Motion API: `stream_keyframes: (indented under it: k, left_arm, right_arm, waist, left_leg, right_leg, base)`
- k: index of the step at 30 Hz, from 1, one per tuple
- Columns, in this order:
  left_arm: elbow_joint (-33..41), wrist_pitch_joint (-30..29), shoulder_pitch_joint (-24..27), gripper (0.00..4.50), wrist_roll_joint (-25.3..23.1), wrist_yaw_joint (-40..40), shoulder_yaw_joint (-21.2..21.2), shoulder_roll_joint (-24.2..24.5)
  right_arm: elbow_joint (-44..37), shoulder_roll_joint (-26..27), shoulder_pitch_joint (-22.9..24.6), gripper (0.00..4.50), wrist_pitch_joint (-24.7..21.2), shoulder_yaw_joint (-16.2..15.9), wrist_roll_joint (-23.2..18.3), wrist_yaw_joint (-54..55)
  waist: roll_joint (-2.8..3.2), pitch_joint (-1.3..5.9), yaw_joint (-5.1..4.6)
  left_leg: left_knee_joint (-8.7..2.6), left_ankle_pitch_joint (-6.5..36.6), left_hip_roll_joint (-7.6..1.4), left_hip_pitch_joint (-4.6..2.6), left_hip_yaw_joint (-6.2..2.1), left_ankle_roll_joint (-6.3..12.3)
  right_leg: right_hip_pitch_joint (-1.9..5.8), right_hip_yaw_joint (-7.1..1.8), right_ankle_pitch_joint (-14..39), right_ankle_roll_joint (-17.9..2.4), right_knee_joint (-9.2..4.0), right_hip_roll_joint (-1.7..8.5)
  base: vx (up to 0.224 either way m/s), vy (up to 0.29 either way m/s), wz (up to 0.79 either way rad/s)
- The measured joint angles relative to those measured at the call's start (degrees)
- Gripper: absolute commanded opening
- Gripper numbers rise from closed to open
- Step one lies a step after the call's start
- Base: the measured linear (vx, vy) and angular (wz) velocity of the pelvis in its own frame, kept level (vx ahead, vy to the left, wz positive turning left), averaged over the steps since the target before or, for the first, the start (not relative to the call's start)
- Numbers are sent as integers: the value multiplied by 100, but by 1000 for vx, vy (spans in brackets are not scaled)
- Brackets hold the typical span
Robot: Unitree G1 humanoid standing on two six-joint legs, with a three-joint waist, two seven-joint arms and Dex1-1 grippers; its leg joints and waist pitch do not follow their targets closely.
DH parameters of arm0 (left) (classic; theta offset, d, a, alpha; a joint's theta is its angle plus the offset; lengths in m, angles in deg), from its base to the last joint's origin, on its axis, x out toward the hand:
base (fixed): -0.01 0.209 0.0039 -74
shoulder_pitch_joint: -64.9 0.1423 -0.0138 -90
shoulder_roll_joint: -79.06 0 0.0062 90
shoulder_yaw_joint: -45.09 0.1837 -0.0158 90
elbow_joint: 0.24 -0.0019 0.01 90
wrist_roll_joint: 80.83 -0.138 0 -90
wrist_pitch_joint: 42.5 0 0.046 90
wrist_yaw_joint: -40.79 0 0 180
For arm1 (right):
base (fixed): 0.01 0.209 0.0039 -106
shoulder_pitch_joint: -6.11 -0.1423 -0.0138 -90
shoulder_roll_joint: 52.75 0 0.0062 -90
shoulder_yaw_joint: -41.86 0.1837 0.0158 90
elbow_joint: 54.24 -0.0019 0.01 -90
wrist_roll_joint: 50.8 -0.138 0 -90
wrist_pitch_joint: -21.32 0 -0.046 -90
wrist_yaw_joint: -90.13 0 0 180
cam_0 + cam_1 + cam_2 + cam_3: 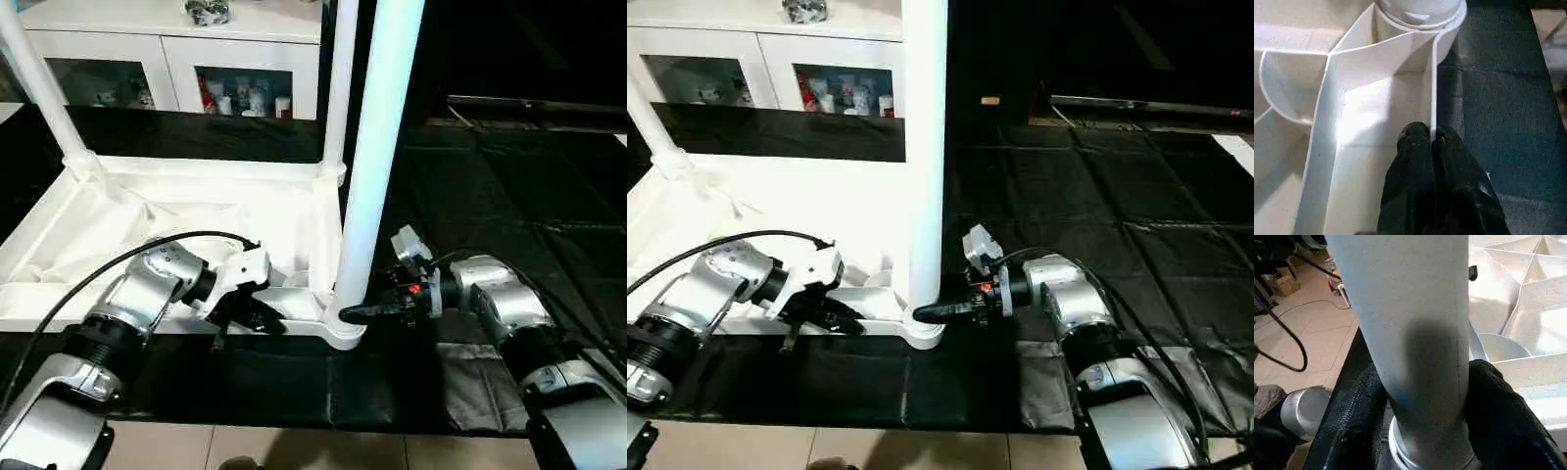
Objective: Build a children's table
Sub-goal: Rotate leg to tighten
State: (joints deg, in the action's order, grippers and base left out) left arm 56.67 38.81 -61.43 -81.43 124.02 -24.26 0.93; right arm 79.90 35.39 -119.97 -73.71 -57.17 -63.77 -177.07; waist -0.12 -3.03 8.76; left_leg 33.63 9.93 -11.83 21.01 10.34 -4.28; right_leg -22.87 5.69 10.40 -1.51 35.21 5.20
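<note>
The white table top [118, 211] lies upside down on the black mat, ribbed underside up. Two legs stand in its far corner sockets, one on the left [39, 88] and one on the right [336, 88]. A third leg [377, 147] stands upright in the near right corner socket [343, 328]. My right gripper [358, 313] is shut on this leg just above the socket, with a black finger [1498, 401] on each side of the tube. My left gripper [263, 318] is shut on the top's near rim wall [1433, 88], a short way left of that socket.
A white glass-door cabinet [167, 59] stands behind the table top. Black matting [509, 176] stretches to the right. A strip of tiled floor [294, 450] runs along the front. A black cable [118, 259] loops over my left forearm.
</note>
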Motion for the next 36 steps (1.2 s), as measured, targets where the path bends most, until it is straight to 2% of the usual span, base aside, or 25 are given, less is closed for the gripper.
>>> stream_keyframes:
  k: [4, 9, 12, 14, 16, 20, 21, 22, 26, 28, 32, 36]
  left_arm:
    - [-190, -200, -24, 0, 30, -341, -150, -262]
    - [-636, -512, -253, 0, -39, -1250, -344, -696]
    - [-795, -651, -323, 0, -68, -1666, -429, -907]
    - [-975, -713, -430, 0, -109, -1915, -497, -1029]
    - [-1189, -756, -553, 0, -167, -2304, -599, -1129]
    - [-1422, -794, -720, 0, -218, -2763, -662, -1293]
    - [-1446, -792, -734, 0, -231, -2813, -674, -1312]
    - [-1456, -769, -742, 0, -249, -2837, -670, -1317]
    - [-1463, -508, -744, 0, -353, -2710, -606, -1302]
    - [-1464, -320, -741, 0, -365, -2554, -539, -1255]
    - [-1452, 100, -699, 0, -363, -2169, -434, -1086]
    - [-1349, 264, -665, 0, -341, -1686, -383, -906]
  right_arm:
    - [-238, 50, 335, 204, -85, 307, -98, 456]
    - [-371, 425, 622, 200, -108, 867, -117, 2033]
    - [-397, 624, 676, 200, -124, 1009, -105, 2772]
    - [-404, 816, 665, 200, -148, 1120, -77, 3306]
    - [-249, 1197, 469, 200, -174, 1254, 42, 4190]
    - [0, 1504, 164, 200, -180, 1296, 277, 5208]
    - [45, 1536, 130, 235, -148, 1296, 331, 5321]
    - [92, 1556, 106, 256, -95, 1296, 340, 5374]
    - [128, 1598, 144, 279, -36, 1305, 359, 5486]
    - [50, 1525, 293, 308, 107, 1213, 481, 5480]
    - [-132, 1269, 536, 334, 357, 936, 682, 5196]
    - [-302, 1011, 785, 363, 382, 961, 467, 4465]
  waist:
    - [20, 4, 18]
    - [44, 13, -114]
    - [53, 17, -232]
    - [56, 18, -269]
    - [60, 17, -362]
    - [62, 17, -436]
    - [64, 18, -446]
    - [63, 18, -451]
    - [64, 17, -439]
    - [64, 17, -398]
    - [65, 17, -341]
    - [78, 11, -227]
  left_leg:
    - [6, -3, 2, -10, 10, 6]
    - [-2, -4, 6, -52, 10, 4]
    - [-20, -3, 9, -96, 6, 3]
    - [-30, -3, 12, -107, 0, 3]
    - [-36, -4, 16, -105, -21, 1]
    - [-40, -3, 20, -103, -61, 0]
    - [-54, -3, 20, -104, -64, 0]
    - [-65, -3, 20, -105, -63, 0]
    - [-69, -3, 24, -98, -56, 1]
    - [-70, -3, 24, -96, -52, 0]
    - [-109, -1, 23, -96, -50, -5]
    - [-127, 2, 17, -83, -43, -9]
  right_leg:
    - [9, -4, -3, -4, 2, 7]
    - [27, -4, 3, 20, -2, 7]
    - [57, -2, 4, 24, -12, 6]
    - [63, 3, 5, 25, -17, 5]
    - [64, 14, 5, 25, -24, 4]
    - [64, 52, 5, 25, -66, 4]
    - [71, 61, 5, 25, -91, 4]
    - [76, 64, 5, 25, -110, 4]
    - [76, 56, 2, 19, -121, 5]
    - [76, 51, -20, 4, -117, 5]
    - [67, 55, -27, 9, -112, 3]
    - [52, 61, -9, 7, -114, 1]
  base:
    - [0, 0, 0]
    - [0, 0, 0]
    - [0, 0, 0]
    - [0, 0, 0]
    - [0, 0, 0]
    - [0, 0, 0]
    - [0, 0, 0]
    - [0, 0, 0]
    - [0, 0, 0]
    - [0, 0, 0]
    - [40, -11, 1]
    - [0, 0, 0]
